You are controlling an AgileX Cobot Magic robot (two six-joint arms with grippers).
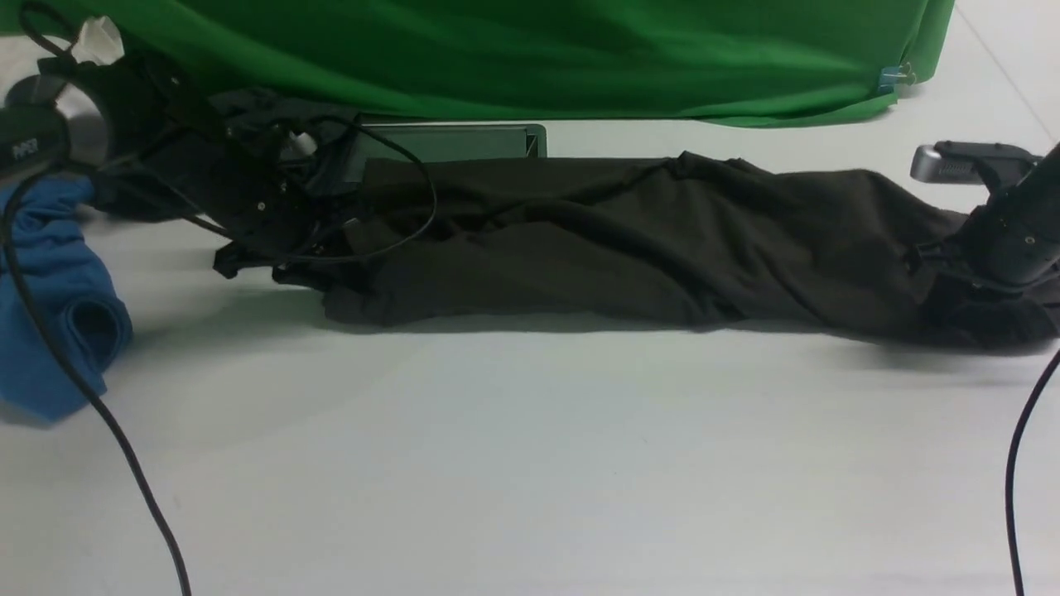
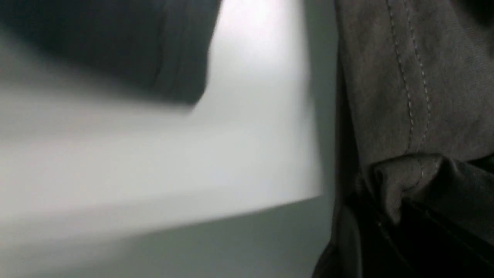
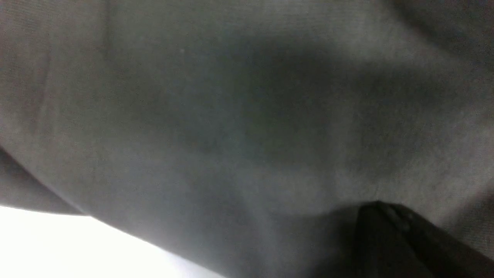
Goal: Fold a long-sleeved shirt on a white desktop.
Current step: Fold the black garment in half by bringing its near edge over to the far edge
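Note:
The long-sleeved shirt (image 1: 629,240) lies as a long dark band across the far half of the white desktop (image 1: 530,447). My left gripper (image 1: 331,248) sits at the band's left end. In the left wrist view a stitched hem of the shirt (image 2: 417,77) bunches into a small fold right at the dark jaws, which are closing on it. My right gripper (image 1: 952,281) is sunk into the band's right end. The right wrist view is filled with the shirt's fabric (image 3: 231,116), with a dark fingertip (image 3: 386,227) pressed against it.
A blue garment (image 1: 58,290) lies crumpled at the left edge. Another dark garment (image 1: 248,112) sits behind the left arm. The silver cable slot (image 1: 464,142) lies just behind the shirt, below the green backdrop (image 1: 538,50). Black cables (image 1: 99,414) trail over the front corners.

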